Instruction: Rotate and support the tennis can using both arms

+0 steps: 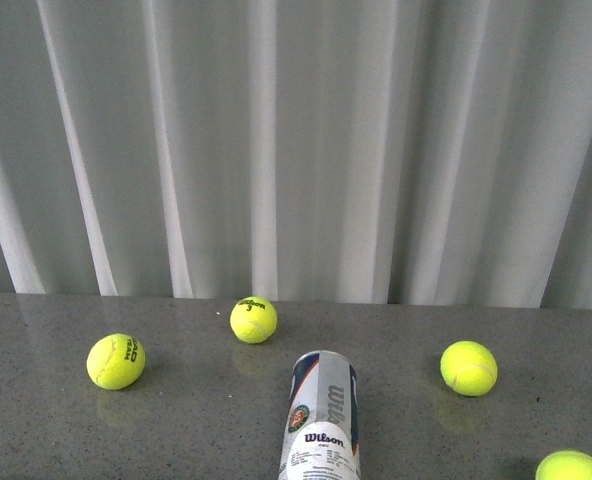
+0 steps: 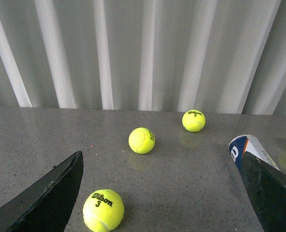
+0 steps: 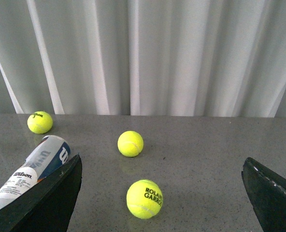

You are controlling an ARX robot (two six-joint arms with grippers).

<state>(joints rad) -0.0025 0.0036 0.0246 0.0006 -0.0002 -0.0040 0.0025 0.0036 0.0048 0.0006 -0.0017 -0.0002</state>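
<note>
The tennis can [image 1: 322,420] lies on its side on the grey table, its length running from the near edge toward the curtain, Wilson label up. Neither arm shows in the front view. In the left wrist view the can [image 2: 249,147] sits just behind one black finger, and the left gripper [image 2: 162,181] stands open with a Wilson 3 ball lying between the fingers' lines. In the right wrist view the can [image 3: 34,169] lies partly behind one finger, and the right gripper [image 3: 162,186] is open with a Roland Garros ball [image 3: 144,198] lying between the fingers' lines, untouched.
Yellow tennis balls lie around the can: one at far left [image 1: 115,361], one behind it [image 1: 253,320], one to its right [image 1: 468,368], one at the near right corner [image 1: 574,467]. A Wilson 3 ball [image 2: 103,210] lies near the left gripper. A pale curtain [image 1: 296,140] closes the back.
</note>
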